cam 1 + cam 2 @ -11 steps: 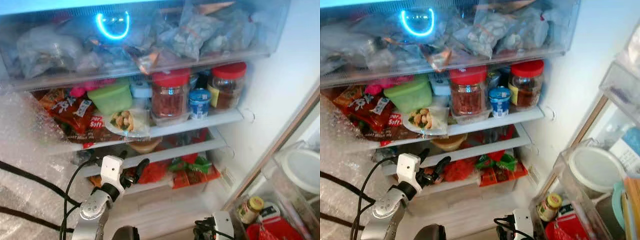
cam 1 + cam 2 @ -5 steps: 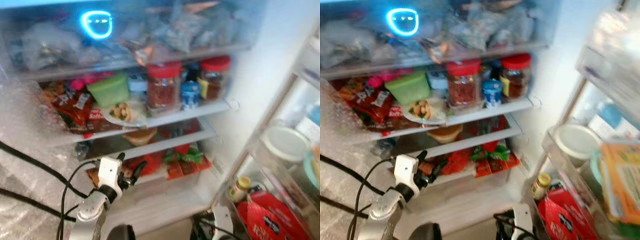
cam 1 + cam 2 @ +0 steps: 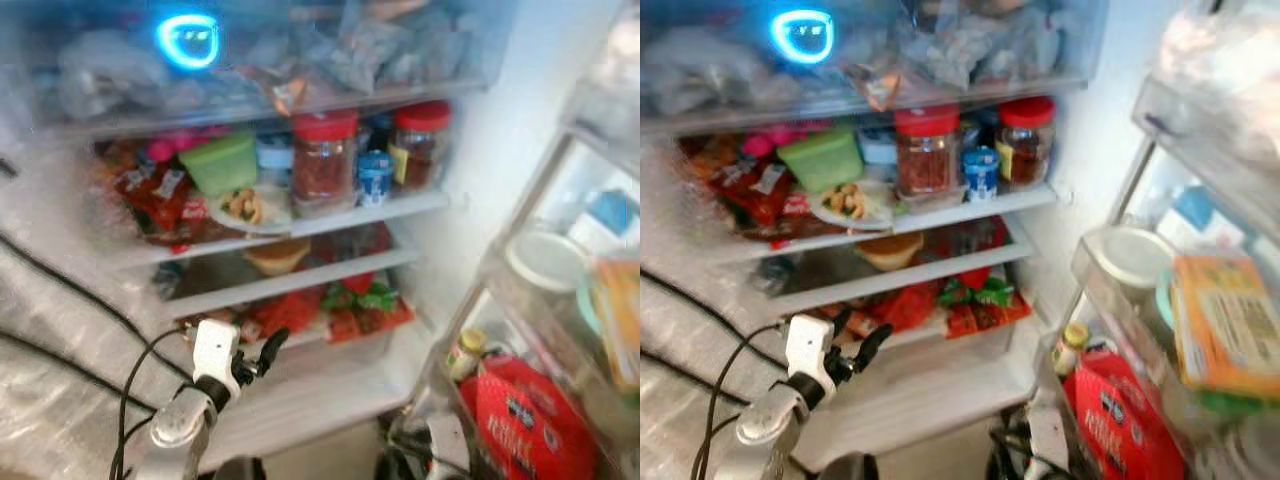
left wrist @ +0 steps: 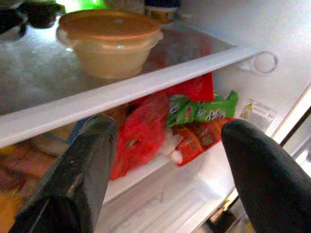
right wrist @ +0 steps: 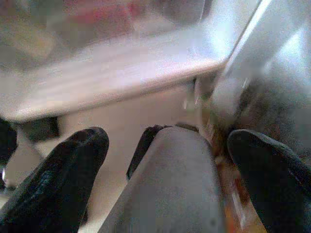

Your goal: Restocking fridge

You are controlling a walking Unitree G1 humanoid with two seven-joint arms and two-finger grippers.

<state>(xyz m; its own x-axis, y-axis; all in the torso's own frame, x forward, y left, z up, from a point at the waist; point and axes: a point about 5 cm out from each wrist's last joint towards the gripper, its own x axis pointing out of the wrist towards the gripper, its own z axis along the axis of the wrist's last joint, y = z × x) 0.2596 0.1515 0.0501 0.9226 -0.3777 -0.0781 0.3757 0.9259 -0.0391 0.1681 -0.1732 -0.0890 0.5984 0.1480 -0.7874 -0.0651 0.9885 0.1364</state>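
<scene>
Silver left arm: rises from the lower left of the head view, forearm tilted up and inward toward the open fridge (image 3: 470, 150); black cable loops off the wrist.
Left gripper (image 3: 262, 350): fingers spread apart, nothing between them, hanging in front of the lowest shelf's edge; fingers point into the fridge, up and to the right.
Left gripper, wrist view (image 4: 165, 141): both black fingers frame the gap under the white shelf lip (image 4: 146, 92); not touching it.
Right gripper (image 5: 165, 160): low at the bottom of the head view, near the door bins; fingers parted around a grey rounded object (image 5: 167, 179) that sits between them; contact unclear, view blurred.
Open room: bare white floor of the lowest compartment (image 3: 330, 385) just beyond the left gripper.
Bottom shelf: red bag (image 4: 138, 133) and green packet (image 4: 201, 109) lie flat, long axes running across the shelf.
Middle shelf: tan lidded bowl (image 4: 109, 41) upright, set back from the lip; space on both sides of it.
Upper shelf: green container (image 3: 220, 163), plate of food (image 3: 250, 208), two red-lidded jars (image 3: 325, 155), small blue-labelled tub (image 3: 375, 178), upright, close together.
Top drawer: clear front, stuffed with bags (image 3: 380, 50); blue glowing ring (image 3: 187, 40) on its left.
Door bins, right: red carton (image 3: 525, 425), small yellow-capped jar (image 3: 465, 352), white lid (image 3: 545, 260).
</scene>
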